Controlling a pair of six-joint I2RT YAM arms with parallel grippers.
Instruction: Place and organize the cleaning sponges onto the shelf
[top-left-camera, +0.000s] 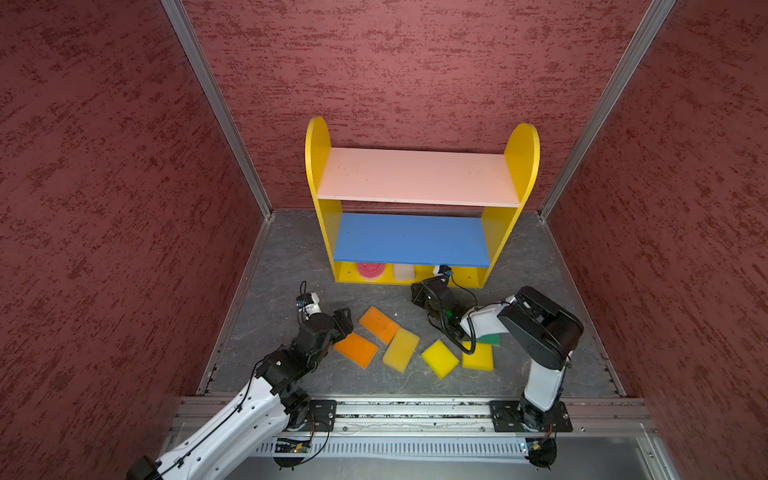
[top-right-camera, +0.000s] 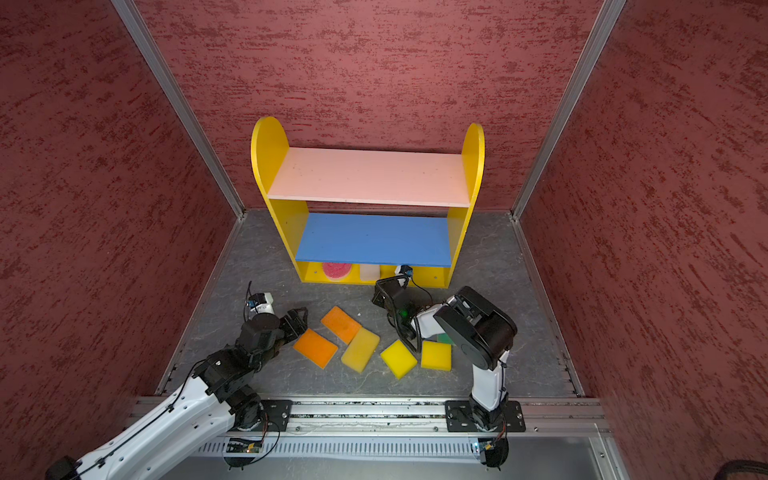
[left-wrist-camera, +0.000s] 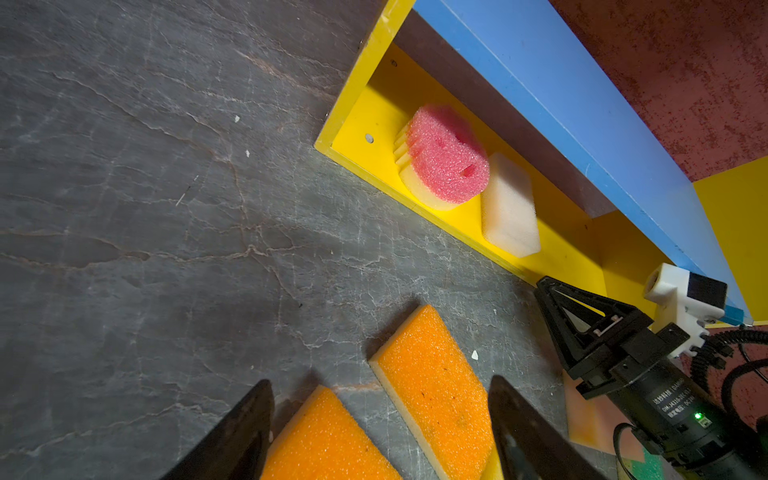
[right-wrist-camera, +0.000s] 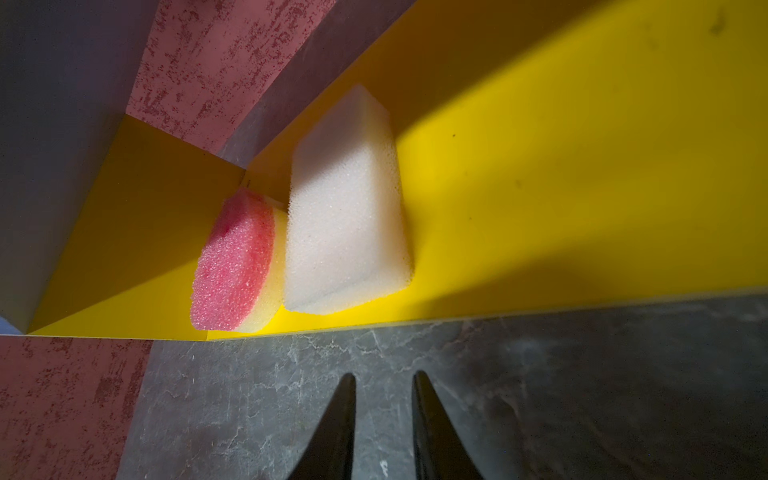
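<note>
Right gripper (right-wrist-camera: 384, 378), narrowly parted and empty, faces the shelf (top-left-camera: 318, 166). Only the round pink sponge (top-left-camera: 370, 269) and white sponge (top-left-camera: 404, 272) are shelved; orange sponges (top-left-camera: 378, 324) and yellow sponges (top-left-camera: 440, 358) lie unshelved, lower centre.

A lab robot cell: red textured walls (top-left-camera: 104, 208), aluminium rail (top-left-camera: 415, 409), grey slate floor (top-left-camera: 291, 257).

White shells, black joints, black cables on left arm (top-left-camera: 232, 419), right arm (top-left-camera: 542, 386); green wrist LED (left-wrist-camera: 698, 415).

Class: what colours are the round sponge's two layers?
Pink-red over pale yellow; the round sponge shows best in the left wrist view.
</note>
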